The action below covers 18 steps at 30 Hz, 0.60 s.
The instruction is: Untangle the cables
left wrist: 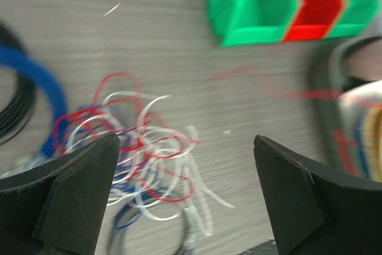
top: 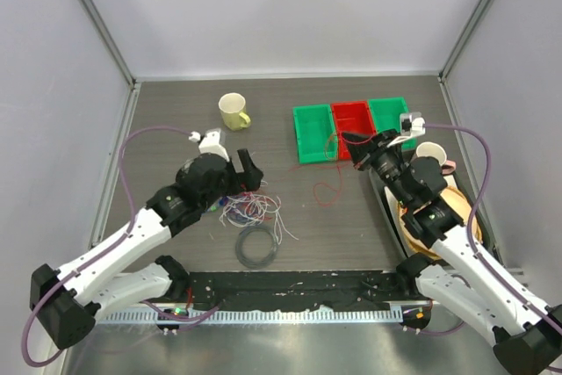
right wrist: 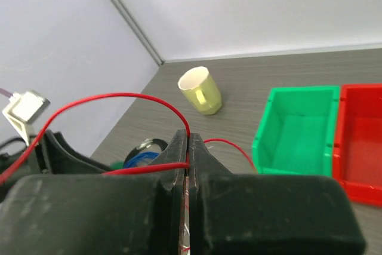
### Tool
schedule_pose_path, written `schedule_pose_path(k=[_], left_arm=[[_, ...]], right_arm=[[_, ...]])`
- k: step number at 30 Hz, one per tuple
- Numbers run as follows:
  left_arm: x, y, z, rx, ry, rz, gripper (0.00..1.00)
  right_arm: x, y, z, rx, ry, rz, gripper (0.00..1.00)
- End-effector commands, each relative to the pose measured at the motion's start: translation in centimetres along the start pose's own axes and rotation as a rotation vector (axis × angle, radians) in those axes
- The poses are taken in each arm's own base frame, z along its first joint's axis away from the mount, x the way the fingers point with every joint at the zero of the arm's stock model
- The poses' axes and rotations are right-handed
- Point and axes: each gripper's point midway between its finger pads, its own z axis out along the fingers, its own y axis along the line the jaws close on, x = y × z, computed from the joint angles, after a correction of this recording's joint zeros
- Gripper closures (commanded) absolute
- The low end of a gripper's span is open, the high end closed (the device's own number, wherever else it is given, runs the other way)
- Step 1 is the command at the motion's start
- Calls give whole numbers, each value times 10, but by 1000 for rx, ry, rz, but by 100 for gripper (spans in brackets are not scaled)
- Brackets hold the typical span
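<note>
The cables point(top: 251, 209) lie in a loose tangle of white, red and blue-purple wire on the table in front of the left arm. My left gripper point(top: 248, 169) hovers just above and behind the tangle, wide open. In the left wrist view the tangle point(left wrist: 138, 147) shows between the fingers, with nothing held in the left gripper point(left wrist: 185, 143). My right gripper point(top: 345, 140) is raised near the bins, shut on a single red cable point(top: 337, 183) that trails down to the table. The right wrist view shows the red cable point(right wrist: 138, 95) arching out of the closed right gripper point(right wrist: 188, 138).
A yellow cup point(top: 233, 111) stands at the back. A green bin point(top: 313, 133), a red bin point(top: 351, 125) and another green bin point(top: 387, 116) sit in a row at the back right. A dark grey coil point(top: 257, 246) lies near the front. A blue ring point(left wrist: 37, 77) lies left of the tangle. A tray point(top: 386, 204) lies under the right arm.
</note>
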Motion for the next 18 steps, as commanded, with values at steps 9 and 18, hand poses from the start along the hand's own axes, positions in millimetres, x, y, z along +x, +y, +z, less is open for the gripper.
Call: schedule_pose_path(k=[9, 18], left_arm=[[101, 89, 51, -323, 237, -39, 5], [118, 113, 67, -424, 290, -14, 81]], right_arm=[[-46, -17, -23, 168, -101, -84, 99], [-110, -32, -11, 361, -228, -183, 99]])
